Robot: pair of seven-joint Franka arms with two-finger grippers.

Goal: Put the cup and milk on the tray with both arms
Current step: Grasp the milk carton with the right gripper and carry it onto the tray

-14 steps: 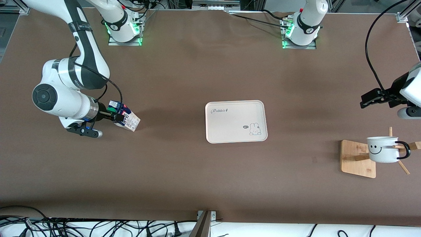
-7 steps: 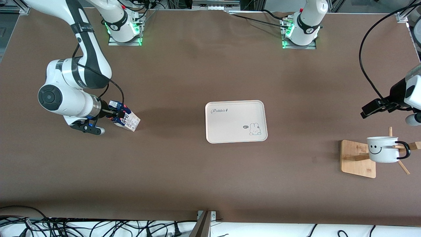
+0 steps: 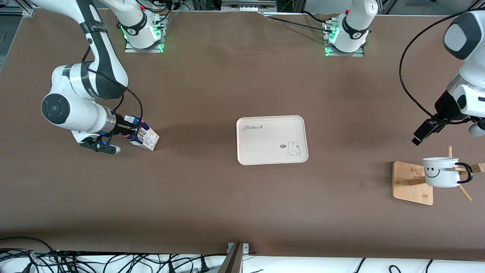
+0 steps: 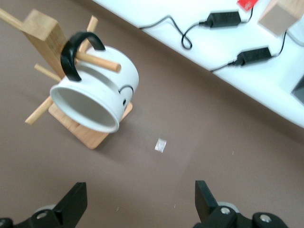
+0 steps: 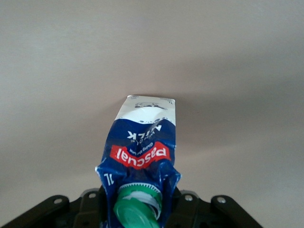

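The milk (image 3: 146, 138) stands upright on the brown table at the right arm's end. My right gripper (image 3: 130, 132) is shut on its gable top, which is creased around the green cap (image 5: 137, 211); the fingers show on both sides of the milk (image 5: 142, 142) in the right wrist view. The cream tray (image 3: 265, 146) lies at mid-table with nothing on it. The cup (image 3: 441, 172) hangs by its black handle on a peg of the wooden stand (image 3: 411, 184). My left gripper (image 3: 421, 133) hovers open over the table beside the stand, apart from the cup (image 4: 95, 95), its fingers (image 4: 76, 202) wide.
The wooden stand (image 4: 88, 135) has several pegs sticking out around the cup. A small white scrap (image 4: 161, 145) lies on the table close to the stand. Cables and power adapters (image 4: 223, 19) lie on the white surface past the table edge.
My right gripper has shut on the milk's top, and the carton shifted slightly. The left arm's wrist rose and its gripper swung down toward the mug stand.
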